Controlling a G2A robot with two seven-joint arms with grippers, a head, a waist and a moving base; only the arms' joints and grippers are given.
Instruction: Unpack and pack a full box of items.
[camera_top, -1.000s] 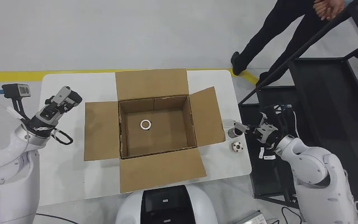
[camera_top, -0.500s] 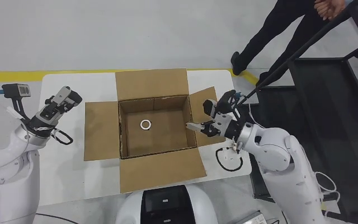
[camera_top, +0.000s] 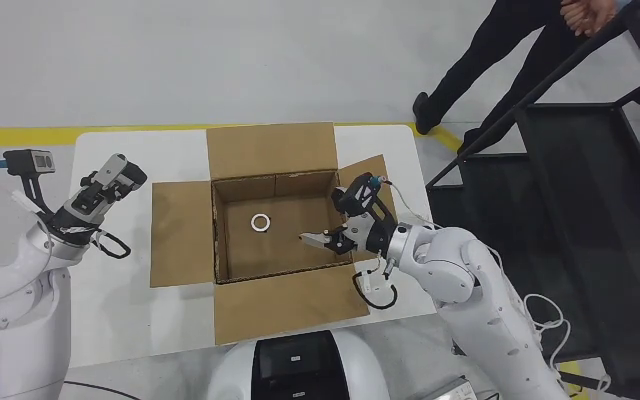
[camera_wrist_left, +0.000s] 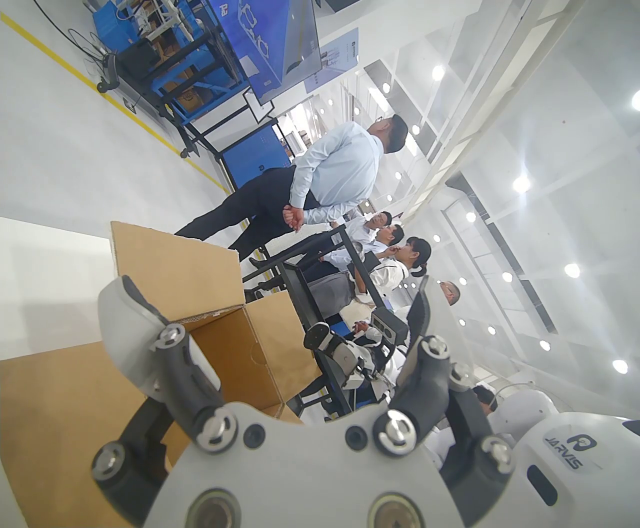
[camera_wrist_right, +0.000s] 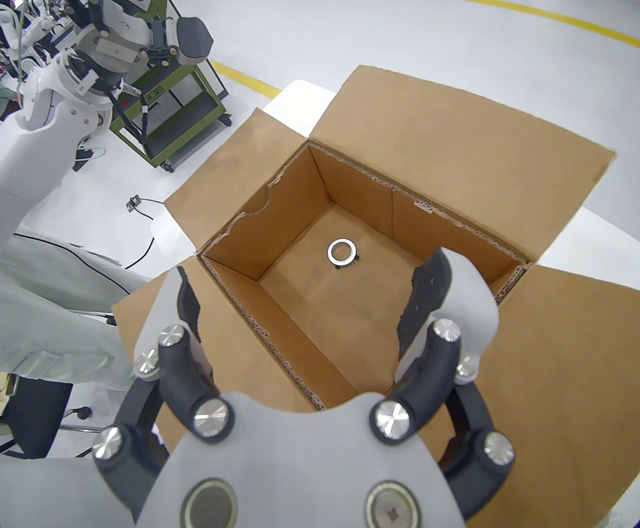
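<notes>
The jaws stand spread wide and empty above the open cardboard box (camera_wrist_right: 450, 165), its flaps folded out over the white worktop (camera_wrist_right: 592, 234). One metal ring (camera_wrist_right: 342, 251) lies on its floor.

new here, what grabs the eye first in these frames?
The big open cardboard box stands in the middle of the white table, all four flaps folded out. A lone silver ring lies on its floor. The right gripper hangs open over the box's right side, facing the ring.
</notes>
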